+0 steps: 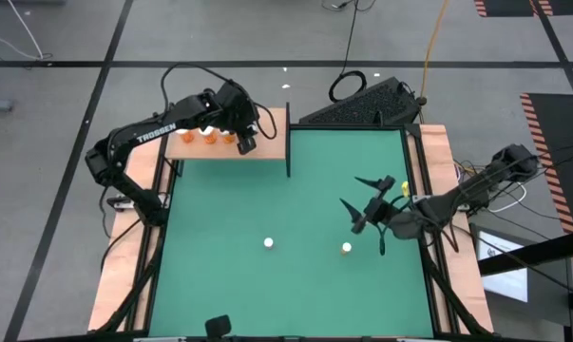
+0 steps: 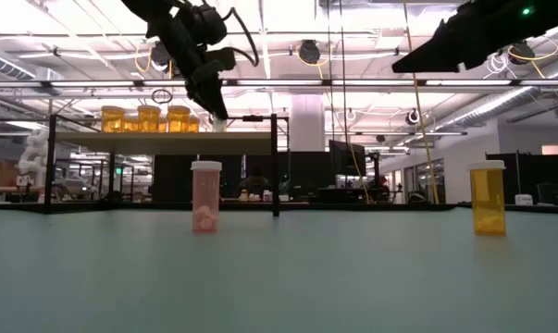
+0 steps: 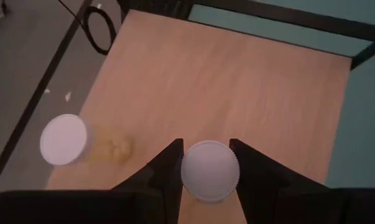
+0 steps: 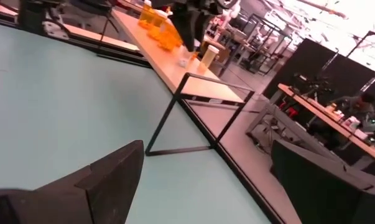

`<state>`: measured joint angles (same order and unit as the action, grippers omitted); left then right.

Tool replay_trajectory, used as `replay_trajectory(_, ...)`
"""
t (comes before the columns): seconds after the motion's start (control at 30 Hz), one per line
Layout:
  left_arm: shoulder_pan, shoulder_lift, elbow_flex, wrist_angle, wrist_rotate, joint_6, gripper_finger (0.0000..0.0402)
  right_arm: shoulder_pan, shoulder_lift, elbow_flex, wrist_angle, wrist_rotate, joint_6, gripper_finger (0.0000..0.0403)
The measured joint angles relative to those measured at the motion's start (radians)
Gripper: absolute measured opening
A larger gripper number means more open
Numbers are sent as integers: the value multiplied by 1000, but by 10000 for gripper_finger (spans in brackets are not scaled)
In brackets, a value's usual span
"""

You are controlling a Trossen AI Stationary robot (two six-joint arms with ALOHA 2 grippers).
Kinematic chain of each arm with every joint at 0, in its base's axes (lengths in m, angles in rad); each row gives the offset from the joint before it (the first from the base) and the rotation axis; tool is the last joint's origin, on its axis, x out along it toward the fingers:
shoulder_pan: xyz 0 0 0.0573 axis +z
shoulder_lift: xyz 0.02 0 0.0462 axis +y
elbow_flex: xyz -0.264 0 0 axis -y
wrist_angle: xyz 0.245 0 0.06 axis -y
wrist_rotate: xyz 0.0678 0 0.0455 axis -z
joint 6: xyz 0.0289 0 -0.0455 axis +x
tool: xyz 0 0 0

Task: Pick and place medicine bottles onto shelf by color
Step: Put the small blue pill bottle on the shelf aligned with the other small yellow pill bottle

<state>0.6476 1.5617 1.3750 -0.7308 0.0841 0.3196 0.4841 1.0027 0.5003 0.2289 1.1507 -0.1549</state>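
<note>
The wooden shelf (image 1: 267, 142) stands at the mat's far left corner. Three orange bottles with white caps (image 1: 210, 138) stand on it in a row; they also show in the low view (image 2: 149, 118). My left gripper (image 1: 244, 139) is above the shelf, just right of that row, shut on a small white-capped bottle (image 3: 210, 171). A pink bottle (image 2: 205, 196) and an orange bottle (image 2: 488, 198) stand upright on the green mat (image 1: 219, 209); from above they show as white caps (image 1: 268, 243) (image 1: 347, 247). My right gripper (image 1: 362, 201) hovers open and empty over the mat's right side. My left gripper pinches the small bottle at its round white cap (image 3: 186, 171) between its two fingers (image 3: 170, 168), one on each side. The fingers come from above, pointing down. The bottle is upright under them; the cap hides its body, so I cannot tell whether it stands on the shelf.
Thin black posts (image 1: 288, 138) frame the shelf, one at its right end next to the mat. The shelf board to the right of my left gripper is bare wood (image 3: 237, 81). A black wedge-shaped block lies beyond the mat's far edge.
</note>
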Motion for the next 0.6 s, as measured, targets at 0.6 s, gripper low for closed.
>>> replay_trajectory(0.6, 6, 3, -12, 0, -7, 34, 139, -67, 0, -4, 22, -86, -21, 349)
